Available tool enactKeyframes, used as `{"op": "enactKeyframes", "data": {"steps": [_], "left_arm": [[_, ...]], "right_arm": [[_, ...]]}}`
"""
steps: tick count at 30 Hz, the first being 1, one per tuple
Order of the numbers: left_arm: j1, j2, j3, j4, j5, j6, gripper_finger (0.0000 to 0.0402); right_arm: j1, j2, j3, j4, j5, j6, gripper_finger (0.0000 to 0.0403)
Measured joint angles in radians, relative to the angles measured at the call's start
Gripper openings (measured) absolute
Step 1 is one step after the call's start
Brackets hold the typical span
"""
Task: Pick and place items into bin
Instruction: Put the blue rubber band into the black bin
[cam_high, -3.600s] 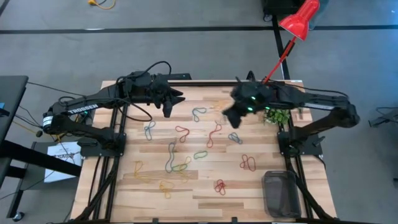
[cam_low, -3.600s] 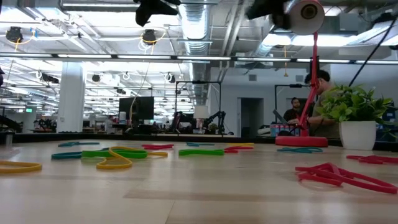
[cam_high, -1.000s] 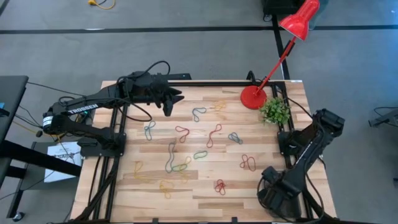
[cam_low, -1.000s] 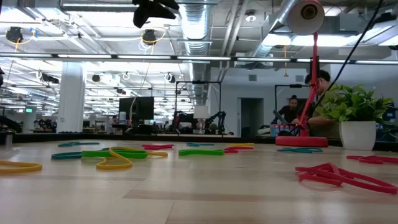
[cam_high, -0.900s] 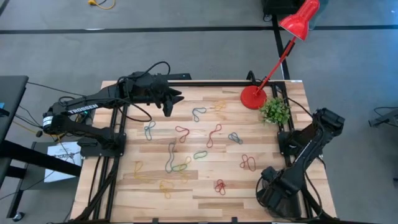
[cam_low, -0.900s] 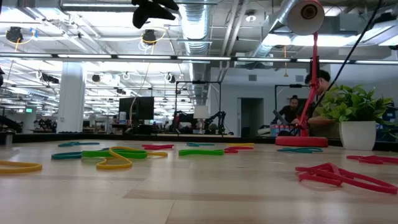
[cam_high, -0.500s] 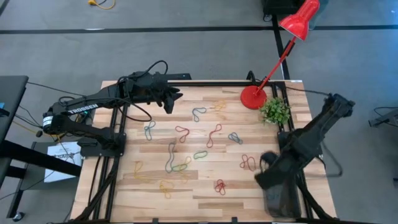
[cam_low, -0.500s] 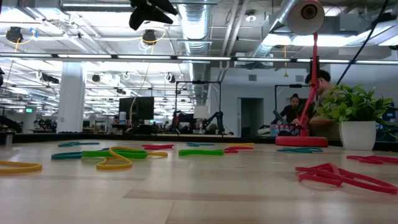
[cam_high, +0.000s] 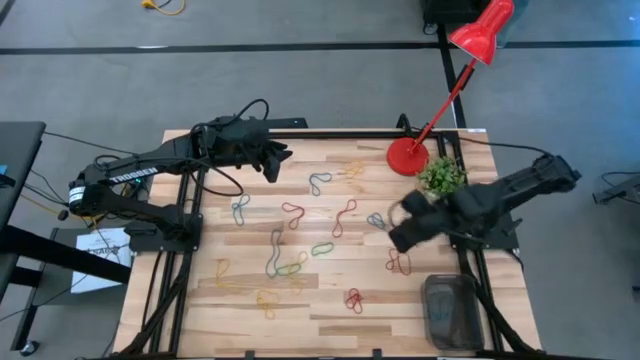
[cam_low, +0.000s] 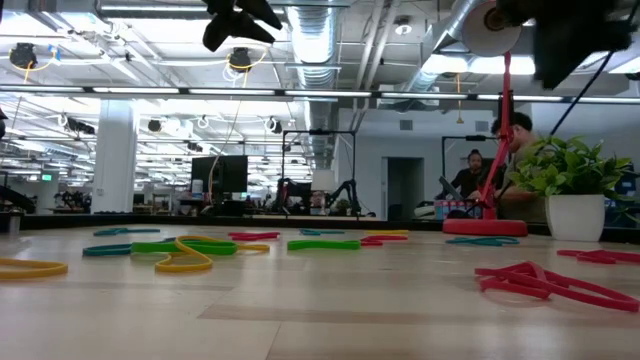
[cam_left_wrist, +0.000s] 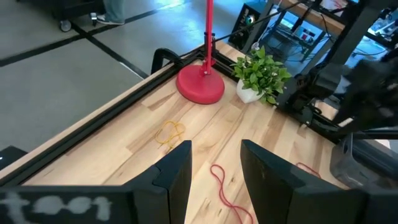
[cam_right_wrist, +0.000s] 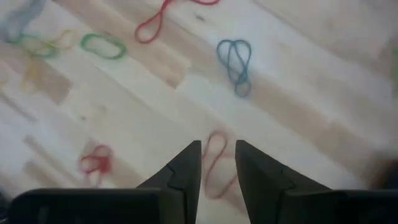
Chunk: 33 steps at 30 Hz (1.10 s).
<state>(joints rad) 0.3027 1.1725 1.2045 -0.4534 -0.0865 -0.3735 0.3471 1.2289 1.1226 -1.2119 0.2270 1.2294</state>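
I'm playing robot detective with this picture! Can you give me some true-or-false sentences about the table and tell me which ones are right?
1. The bin sits at the table's near right corner. True.
2. The right gripper is holding a loop. False: its fingers are open and empty, above the table near a red loop.
3. The red lamp base stands beside the little plant. True.
4. The table has only red loops. False: there are also blue, green and yellow ones.
5. The left gripper is inside the bin. False: it hangs open over the table's far left part.
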Motion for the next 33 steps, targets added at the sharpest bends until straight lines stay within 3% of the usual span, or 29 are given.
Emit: {"op": "enactKeyframes", "data": {"steps": [7, 12, 15, 22, 33], "left_arm": [[0.0, 0.0, 0.0, 0.001, -0.001, -0.015, 0.0127], [0.0, 0.0, 0.0, 0.001, 0.0, -0.016, 0.0127], [0.0, 0.0, 0.0, 0.0, 0.0, -0.016, 0.0127], [0.0, 0.0, 0.0, 0.0, 0.0, -0.016, 0.0127], [0.0, 0.0, 0.0, 0.0, -0.007, -0.016, 0.0127]], "right_arm": [[-0.272, 0.132, 0.0, 0.018, -0.162, -0.346, 0.0094], [-0.404, 0.264, 0.0, 0.037, -0.295, -0.585, 0.0094], [-0.455, 0.348, 0.0, 0.051, -0.311, -0.659, 0.0094], [-0.492, 0.504, 0.0, 0.132, -0.334, -0.707, 0.0094], [-0.486, 0.612, 0.0, 0.233, -0.36, -0.706, 0.0094]]}}
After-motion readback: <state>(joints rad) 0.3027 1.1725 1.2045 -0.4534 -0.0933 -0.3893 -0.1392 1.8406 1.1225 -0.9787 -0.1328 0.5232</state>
